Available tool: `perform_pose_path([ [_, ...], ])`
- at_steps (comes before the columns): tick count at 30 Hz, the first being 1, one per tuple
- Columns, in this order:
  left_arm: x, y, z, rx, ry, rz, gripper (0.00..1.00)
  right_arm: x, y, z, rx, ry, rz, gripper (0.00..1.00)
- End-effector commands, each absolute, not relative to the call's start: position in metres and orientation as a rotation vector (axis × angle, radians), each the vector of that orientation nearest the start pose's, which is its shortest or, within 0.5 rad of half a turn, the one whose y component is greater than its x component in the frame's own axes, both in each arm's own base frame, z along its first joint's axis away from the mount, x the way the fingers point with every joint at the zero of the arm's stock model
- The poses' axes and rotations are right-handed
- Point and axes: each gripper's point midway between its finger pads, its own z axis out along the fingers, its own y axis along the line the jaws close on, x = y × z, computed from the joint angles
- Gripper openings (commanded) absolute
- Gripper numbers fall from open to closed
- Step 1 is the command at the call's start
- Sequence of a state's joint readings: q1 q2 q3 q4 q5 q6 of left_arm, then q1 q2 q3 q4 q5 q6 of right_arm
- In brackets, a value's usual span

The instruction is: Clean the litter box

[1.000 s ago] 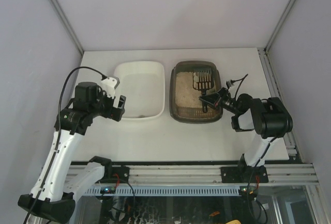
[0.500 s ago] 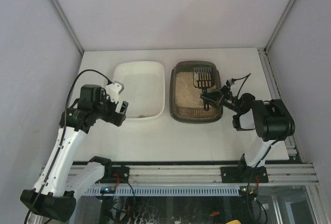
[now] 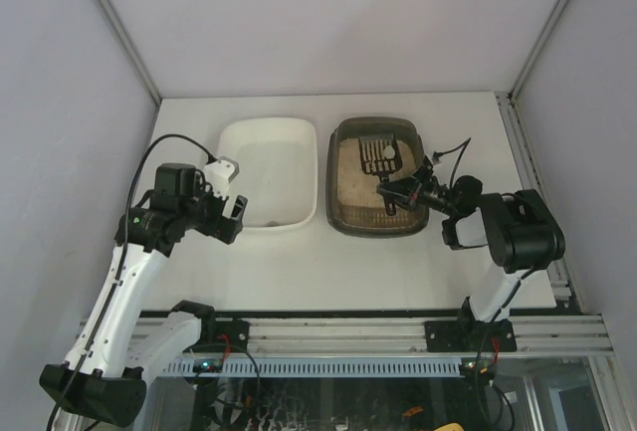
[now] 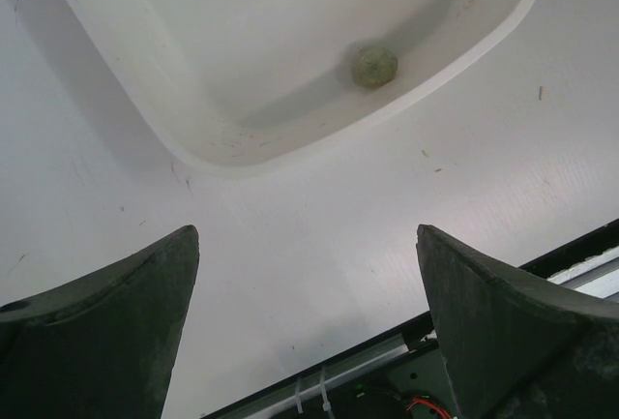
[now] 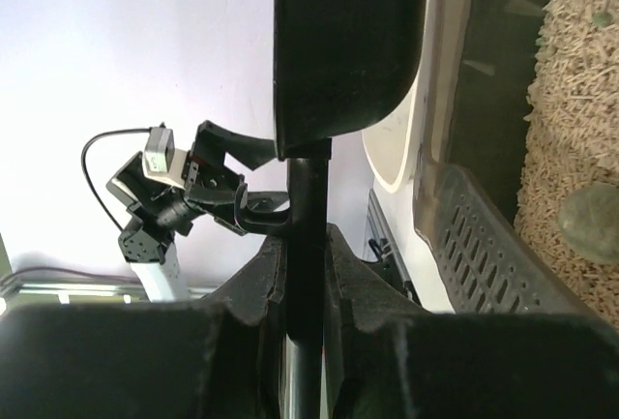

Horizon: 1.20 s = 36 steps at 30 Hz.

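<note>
The dark grey-brown litter box [image 3: 375, 229] holds beige litter [image 3: 353, 184] at centre right. My right gripper [image 3: 400, 193] reaches over its right rim, shut on the thin black handle [image 5: 305, 274] of a slotted scoop [image 3: 378, 154]. The scoop head hangs level over the far end of the litter with a small pale spot on it. The right wrist view shows the box's dark wall [image 5: 484, 71], the litter [image 5: 580, 100] and a grey-green lump [image 5: 590, 224] lying on it. My left gripper [image 3: 231, 216] is open at the white tray's near left corner, holding nothing.
The white tray [image 3: 267, 124] stands left of the litter box, and a greenish ball [image 4: 373, 65] lies inside it near its rim [image 4: 232, 163]. A grey slotted panel [image 5: 474, 245] shows beside the box's wall. The table's front rail [image 3: 338, 333] runs below.
The scoop head has swung from a tilt in the litter to level and shifted left. The left arm shifted slightly, then held still.
</note>
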<state>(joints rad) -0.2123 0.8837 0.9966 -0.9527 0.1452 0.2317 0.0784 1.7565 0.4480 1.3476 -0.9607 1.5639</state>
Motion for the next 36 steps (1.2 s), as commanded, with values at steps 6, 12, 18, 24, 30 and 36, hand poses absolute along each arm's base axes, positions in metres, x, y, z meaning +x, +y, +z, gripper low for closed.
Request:
perform_pose_path([
  [6,0.219,-0.067,0.188,0.611,2.321,-0.198,0.97,0.311,0.195,0.165,0.365,1.9,1.902,0.0],
  [12,0.219,-0.068,0.19,0.611,2.314,-0.2,0.98,0.316,0.176,0.174,0.415,1.824,1.917,0.0],
  [18,0.22,-0.067,0.19,0.605,2.314,-0.198,0.97,0.308,0.177,0.16,0.407,1.932,1.818,0.0],
  [24,0.219,-0.069,0.191,0.609,2.307,-0.214,0.96,0.305,0.182,0.167,0.293,1.977,1.764,0.0],
  [30,0.216,-0.073,0.192,0.623,2.298,-0.245,0.96,0.31,0.173,0.179,0.342,1.943,1.762,0.0],
  [36,0.212,-0.077,0.192,0.64,2.295,-0.282,0.96,0.301,0.186,0.193,0.195,1.95,1.692,0.0],
])
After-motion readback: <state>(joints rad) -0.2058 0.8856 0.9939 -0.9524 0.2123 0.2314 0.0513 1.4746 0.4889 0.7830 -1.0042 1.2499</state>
